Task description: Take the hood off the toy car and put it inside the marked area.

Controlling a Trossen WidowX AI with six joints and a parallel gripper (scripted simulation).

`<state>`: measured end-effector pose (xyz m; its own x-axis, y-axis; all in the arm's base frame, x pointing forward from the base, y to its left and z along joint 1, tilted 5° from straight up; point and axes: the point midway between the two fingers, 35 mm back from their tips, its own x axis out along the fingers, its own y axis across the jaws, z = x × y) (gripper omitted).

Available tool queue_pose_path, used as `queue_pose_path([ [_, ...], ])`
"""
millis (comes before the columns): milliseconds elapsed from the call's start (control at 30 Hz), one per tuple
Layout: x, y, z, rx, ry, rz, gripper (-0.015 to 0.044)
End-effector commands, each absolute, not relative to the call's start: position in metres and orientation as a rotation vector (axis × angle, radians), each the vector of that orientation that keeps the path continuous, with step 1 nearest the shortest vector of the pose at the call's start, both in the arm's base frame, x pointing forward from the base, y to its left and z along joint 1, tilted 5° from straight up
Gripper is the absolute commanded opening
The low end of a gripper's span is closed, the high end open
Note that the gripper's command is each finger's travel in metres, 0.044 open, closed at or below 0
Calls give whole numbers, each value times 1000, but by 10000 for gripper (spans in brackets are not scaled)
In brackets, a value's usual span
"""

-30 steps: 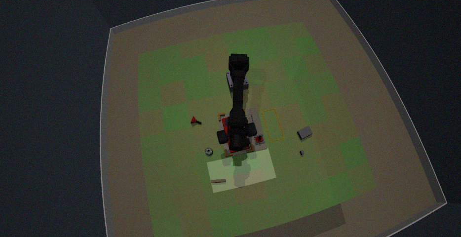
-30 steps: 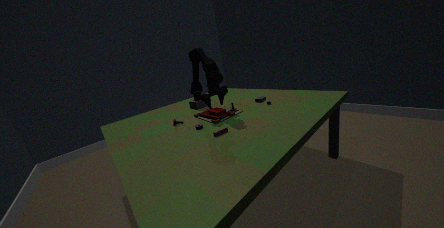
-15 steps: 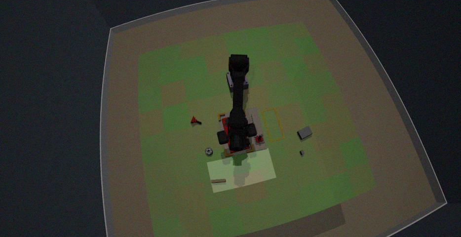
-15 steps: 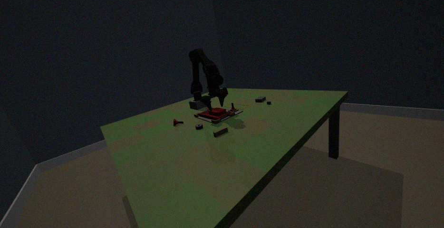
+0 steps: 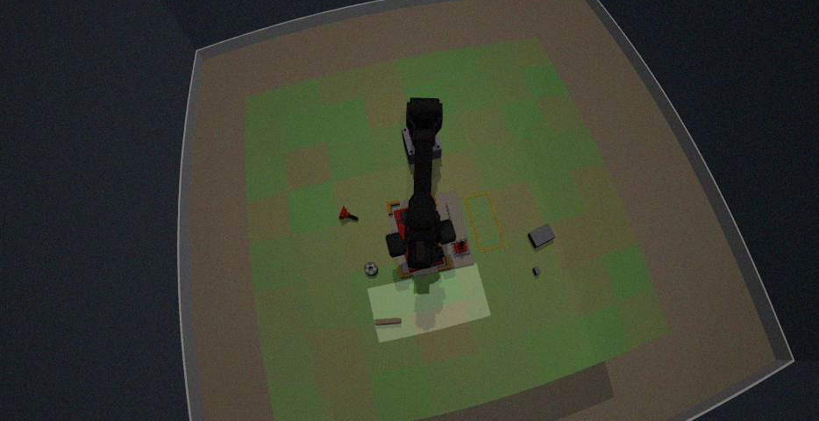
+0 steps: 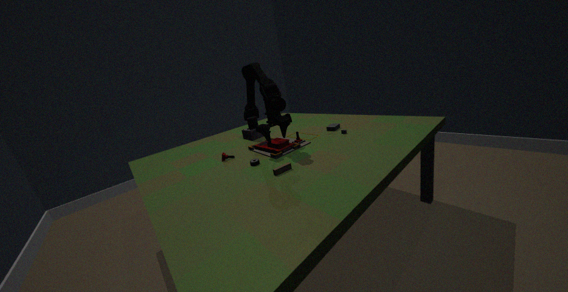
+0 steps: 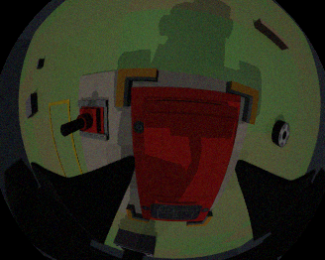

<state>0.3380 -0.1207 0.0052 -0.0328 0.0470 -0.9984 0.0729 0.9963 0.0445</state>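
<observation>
The toy car (image 5: 400,218) (image 6: 260,146) is red and sits between orange corner brackets on a grey board (image 5: 461,220) (image 7: 99,84). Its hood (image 6: 281,142) (image 7: 165,149) looks like the red raised panel on top, on the car; its exact edges are hard to tell in the dim light. My gripper (image 6: 277,140) (image 7: 189,165) is open and empty, with one finger on each side of the hood, pointing down. Whether the fingertips touch the car cannot be told. The marked area is a yellow outline (image 5: 496,220) (image 7: 59,102) beside the board, with nothing inside.
A red-based black lever (image 5: 460,246) (image 6: 298,138) (image 7: 93,120) stands on the board, between car and marked area. A wheel (image 5: 369,267) (image 7: 281,133), a red-and-black piece (image 5: 345,213), a flat bar (image 5: 388,321), a grey block (image 5: 541,235) and a small dark block (image 5: 536,270) lie around.
</observation>
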Motion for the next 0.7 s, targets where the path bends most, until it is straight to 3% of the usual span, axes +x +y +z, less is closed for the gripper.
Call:
queue_pose_path([
  [0, 338, -120, 3, 95, 1602, -17, 440],
  [667, 338, -120, -7, 95, 1602, -17, 440],
])
